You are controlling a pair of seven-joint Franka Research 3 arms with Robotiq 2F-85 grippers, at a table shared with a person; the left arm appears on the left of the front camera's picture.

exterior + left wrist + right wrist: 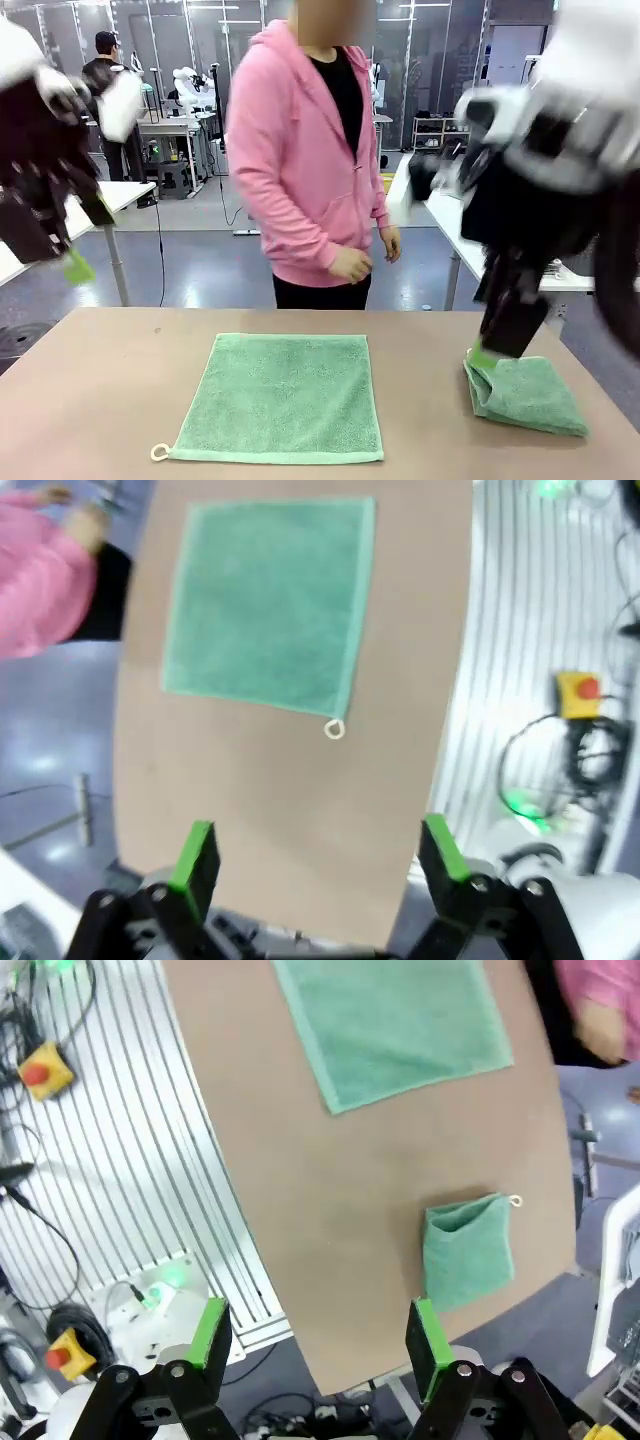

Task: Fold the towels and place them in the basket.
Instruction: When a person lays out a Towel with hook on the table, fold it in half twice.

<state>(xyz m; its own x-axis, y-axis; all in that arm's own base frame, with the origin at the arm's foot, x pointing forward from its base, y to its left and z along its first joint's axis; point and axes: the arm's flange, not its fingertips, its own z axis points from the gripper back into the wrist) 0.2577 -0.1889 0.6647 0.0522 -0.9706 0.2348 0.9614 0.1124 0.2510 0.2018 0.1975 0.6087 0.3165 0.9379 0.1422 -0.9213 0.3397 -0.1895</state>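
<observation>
One green towel [280,398] lies spread flat in the middle of the brown table [110,400], its cord loop [160,452] at the near left corner. A second towel [525,395], folded small, rests near the table's right edge. My left gripper [65,255] hangs high at the left, open and empty; its wrist view looks down on the flat towel [265,600] beyond its fingers [195,855]. My right gripper [316,1335] is open and empty well above the table, with the folded towel [467,1250] below and to one side. The basket is out of view.
A person in a pink hoodie [300,150] stands at the far side, hands [350,263] at the waist, off the table. Off the table's near edge are floor rails, cables and a yellow stop button box [580,693]. White tables [470,250] stand behind.
</observation>
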